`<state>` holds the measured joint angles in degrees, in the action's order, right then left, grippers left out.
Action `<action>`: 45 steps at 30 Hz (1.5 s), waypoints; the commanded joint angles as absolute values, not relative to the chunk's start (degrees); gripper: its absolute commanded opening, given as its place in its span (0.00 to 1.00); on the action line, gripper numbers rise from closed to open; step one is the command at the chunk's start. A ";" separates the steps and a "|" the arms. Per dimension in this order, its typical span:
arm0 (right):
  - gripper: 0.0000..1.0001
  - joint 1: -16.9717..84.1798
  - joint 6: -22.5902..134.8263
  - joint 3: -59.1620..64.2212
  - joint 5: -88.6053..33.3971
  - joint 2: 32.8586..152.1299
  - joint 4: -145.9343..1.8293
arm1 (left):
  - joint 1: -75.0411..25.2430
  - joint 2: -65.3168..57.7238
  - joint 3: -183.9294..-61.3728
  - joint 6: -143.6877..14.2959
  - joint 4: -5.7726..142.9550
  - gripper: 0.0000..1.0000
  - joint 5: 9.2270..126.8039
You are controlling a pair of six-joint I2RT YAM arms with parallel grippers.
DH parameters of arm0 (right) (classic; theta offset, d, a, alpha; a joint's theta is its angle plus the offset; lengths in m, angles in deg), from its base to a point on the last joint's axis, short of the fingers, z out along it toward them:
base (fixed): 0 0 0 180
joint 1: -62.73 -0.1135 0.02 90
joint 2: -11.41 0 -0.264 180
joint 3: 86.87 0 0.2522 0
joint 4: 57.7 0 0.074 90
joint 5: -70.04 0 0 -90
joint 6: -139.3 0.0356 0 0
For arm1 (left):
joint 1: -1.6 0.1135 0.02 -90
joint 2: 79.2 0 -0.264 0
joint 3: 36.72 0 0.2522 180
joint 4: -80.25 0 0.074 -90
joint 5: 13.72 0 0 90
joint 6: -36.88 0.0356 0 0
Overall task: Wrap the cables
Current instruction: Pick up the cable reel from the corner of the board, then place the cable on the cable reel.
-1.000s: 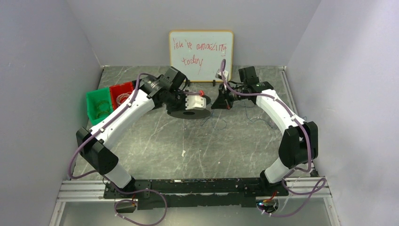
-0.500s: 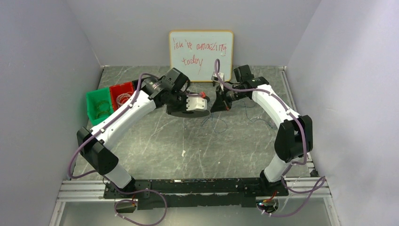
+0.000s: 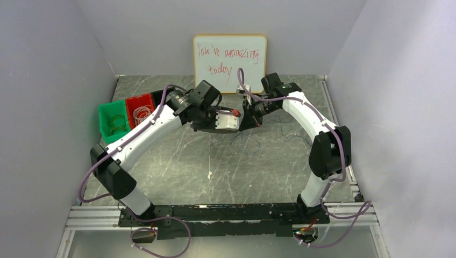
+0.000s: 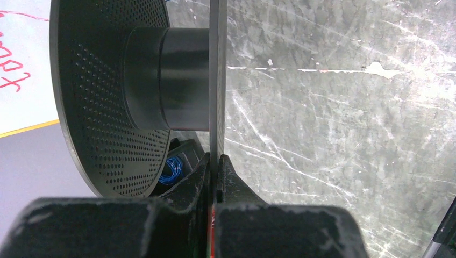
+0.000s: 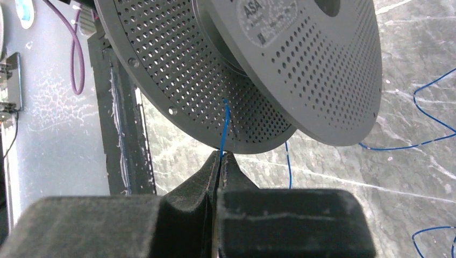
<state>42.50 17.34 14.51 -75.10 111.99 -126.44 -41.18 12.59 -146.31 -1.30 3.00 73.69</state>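
The left gripper (image 4: 215, 161) is clamped tight on one thin flange of the dark grey perforated plastic spool (image 4: 107, 102). It holds the spool on edge above the grey marbled table (image 4: 349, 107), near the middle of its far edge. Just beside it, the right gripper (image 5: 221, 158) pinches the thin blue cable (image 5: 226, 121), which runs up to a flange's perforated face. More of the cable lies in loose loops on the table's far half, right of the middle.

This is a robotics lab test cell. Plain grey panels (image 3: 48, 80) wall in a marbled tabletop (image 3: 177, 161), with an aluminium mounting rail (image 3: 97, 217), parts bins (image 3: 102, 121) and a handwritten whiteboard (image 3: 229, 56).
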 commanded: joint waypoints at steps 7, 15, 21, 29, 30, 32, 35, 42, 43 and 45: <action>0.00 39.73 13.22 18.99 -70.94 113.92 -131.26 | -42.26 11.59 -147.95 0.73 5.14 0.02 74.06; 0.00 39.03 13.38 19.77 -66.37 114.16 -128.76 | -42.75 11.21 -148.89 1.95 1.59 0.02 70.66; 0.00 38.76 11.13 20.00 -66.72 113.81 -128.98 | -43.04 11.10 -149.16 2.01 -0.01 0.02 68.71; 0.04 38.61 6.81 17.31 -67.34 111.93 -129.26 | -43.14 11.15 -150.22 1.46 -0.08 0.02 68.02; 0.04 38.61 6.87 17.07 -67.19 111.77 -129.18 | -43.14 11.19 -150.17 1.51 0.04 0.02 68.65; 0.03 38.60 7.47 16.59 -67.01 111.31 -128.78 | -43.14 11.09 -149.76 1.81 0.39 0.02 69.89; 0.00 38.73 8.11 16.92 -68.06 110.99 -130.19 | -43.16 10.89 -148.92 2.21 1.39 0.02 72.38; 0.00 38.76 8.26 17.58 -67.39 111.47 -132.92 | -43.18 10.70 -148.77 3.07 3.17 0.02 75.54; 0.00 38.78 8.05 17.72 -67.61 111.62 -133.28 | -43.16 10.79 -148.87 3.31 3.47 0.02 76.08; 0.00 38.74 7.80 17.94 -67.95 111.60 -133.67 | -43.16 10.88 -148.96 3.73 3.97 0.02 76.19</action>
